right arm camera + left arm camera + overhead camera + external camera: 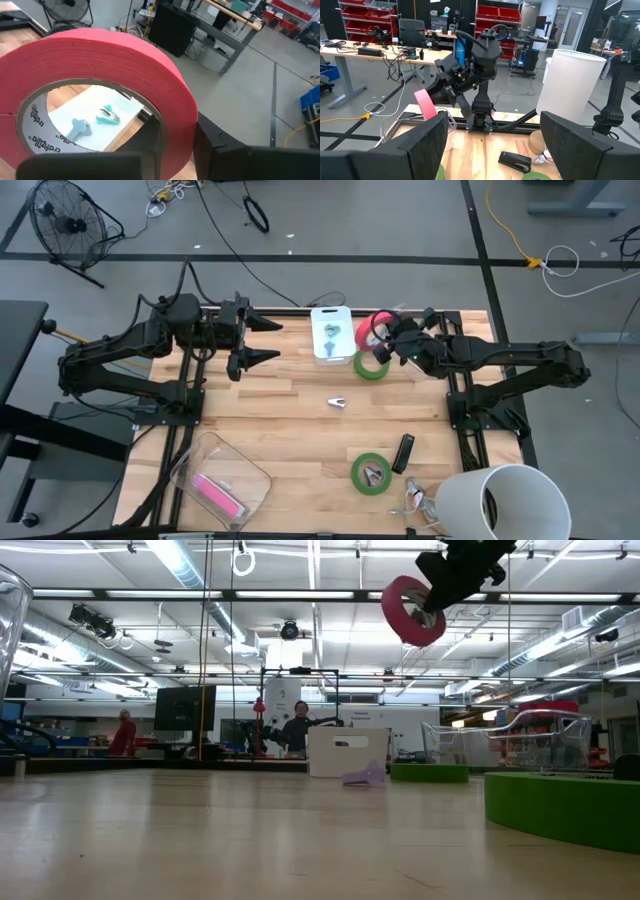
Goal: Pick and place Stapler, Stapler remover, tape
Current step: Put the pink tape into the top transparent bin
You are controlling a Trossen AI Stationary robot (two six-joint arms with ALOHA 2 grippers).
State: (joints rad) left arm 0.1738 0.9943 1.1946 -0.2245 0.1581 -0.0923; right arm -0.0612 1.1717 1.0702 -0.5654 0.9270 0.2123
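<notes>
Three tape rolls — two green [371, 365], one red [370, 330] clamped by right gripper [385, 332].

Wooden table [290, 430] carries: white tray [330, 333], two green tape rolls [371, 366] [371, 472], black stapler [403, 452], small metal staple remover [338, 402], clear container [220, 480], white bucket [505, 502].
</notes>
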